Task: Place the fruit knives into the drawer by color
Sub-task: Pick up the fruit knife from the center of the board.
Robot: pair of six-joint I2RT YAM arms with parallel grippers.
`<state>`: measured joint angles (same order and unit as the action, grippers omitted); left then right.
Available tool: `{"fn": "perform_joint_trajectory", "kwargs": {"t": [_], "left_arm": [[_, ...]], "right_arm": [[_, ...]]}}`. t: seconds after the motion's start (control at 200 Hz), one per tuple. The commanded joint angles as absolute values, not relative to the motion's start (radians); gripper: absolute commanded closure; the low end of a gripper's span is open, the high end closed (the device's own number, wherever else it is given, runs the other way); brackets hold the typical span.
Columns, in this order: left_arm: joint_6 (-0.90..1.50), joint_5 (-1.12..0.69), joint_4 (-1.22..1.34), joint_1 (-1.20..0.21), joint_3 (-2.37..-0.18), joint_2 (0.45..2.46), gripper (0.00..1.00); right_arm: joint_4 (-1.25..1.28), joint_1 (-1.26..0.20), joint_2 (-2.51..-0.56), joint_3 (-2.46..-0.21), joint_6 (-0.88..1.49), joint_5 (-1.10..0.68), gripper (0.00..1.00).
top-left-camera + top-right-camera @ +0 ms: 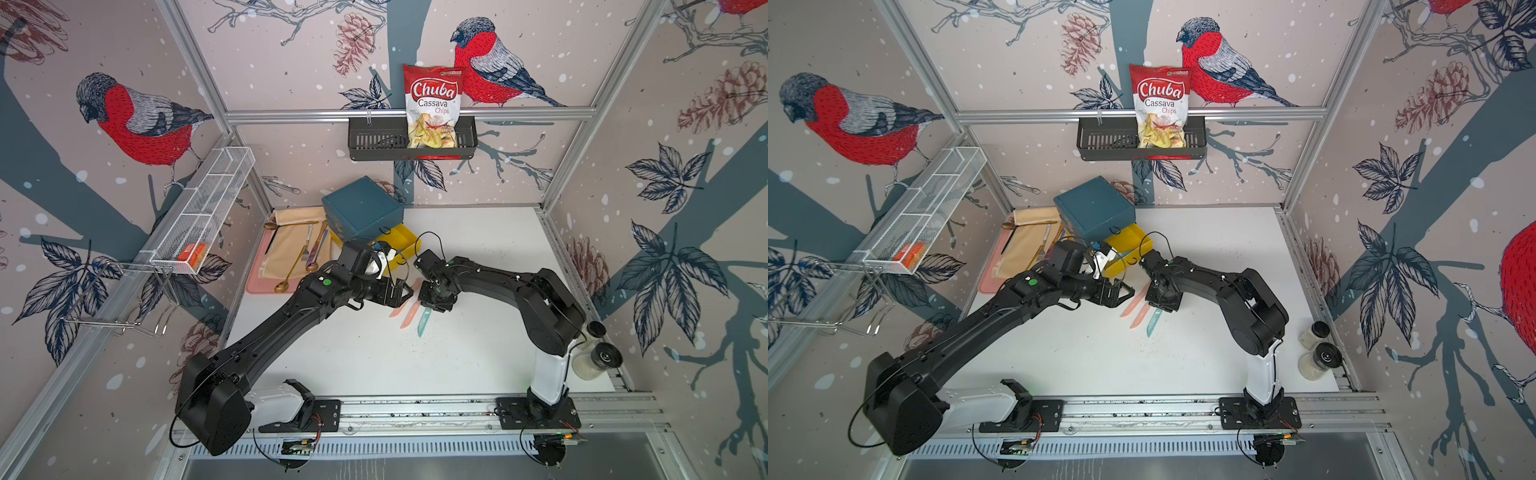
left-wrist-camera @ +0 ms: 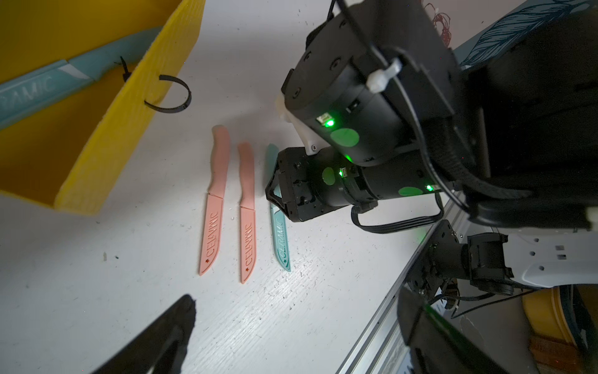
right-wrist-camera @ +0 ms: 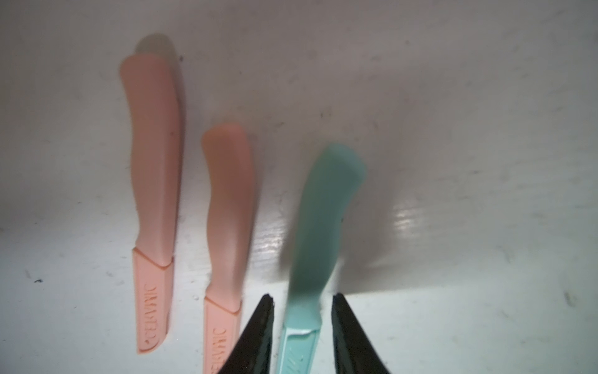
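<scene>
Right gripper [image 3: 302,301] is lowered over the teal knife [image 3: 318,220], jaws parted, one finger on each side where handle meets blade. A thin gap shows on both sides, so nothing is gripped. The right wrist view shows this best; in both top views the gripper body hides the contact area and only the blade [image 1: 424,322] protrudes.

Left gripper [image 1: 402,291] hangs fully open and empty, just beside the pink knives [image 2: 215,207]. These two lie flat and parallel on the white table [image 1: 374,357], with the teal knife beside them, not touching.

The left wrist view shows the inside of the yellow drawer [image 2: 106,139]. It is pulled out of the dark teal chest [image 1: 361,208] and holds a second teal knife [image 2: 42,87]. A black ring pull [image 2: 174,97] hangs on its front.

Other containers:
- Black basket [image 1: 374,141] on the rear rail holds a bag [image 1: 432,104].
- Pink tray [image 1: 255,282] holds a cloth and metal cutlery [image 1: 309,249].
- White mesh basket [image 1: 208,199] holds an orange packet [image 1: 192,253].

Legible text: "CERAMIC" on each knife blade; "Chuba Cassava Chips" on the bag.
</scene>
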<state>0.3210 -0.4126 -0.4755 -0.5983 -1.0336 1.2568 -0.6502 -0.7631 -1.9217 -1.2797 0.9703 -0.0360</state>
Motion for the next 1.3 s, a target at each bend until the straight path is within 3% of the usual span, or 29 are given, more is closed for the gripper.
{"fn": "perform_joint_trajectory", "kwargs": {"t": [0.0, 0.105, 0.24, 0.916, 1.296], "left_arm": [[0.303, -0.395, -0.464, -0.6, -1.027, 1.249, 0.01], [0.3, -0.394, -0.466, -0.597, -1.023, 1.245, 0.01], [0.298, -0.389, -0.469, -0.595, -1.025, 1.243, 0.01], [0.245, -0.376, -0.521, -0.564, -1.183, 1.329, 0.01], [0.171, -0.377, -0.587, -0.439, -1.379, 1.415, 0.01]], "right_arm": [[-0.683, -0.751, -1.948, -1.29, 0.954, -0.007, 0.71], [-0.677, -0.738, -1.974, -1.292, 0.945, -0.013, 0.75], [-0.686, -0.738, -1.993, -1.308, 0.936, -0.022, 1.0], [-0.731, -0.734, -1.781, -1.259, 0.963, -0.048, 1.0], [-0.616, -0.715, -1.646, -1.392, 1.072, -0.178, 1.0]]}}
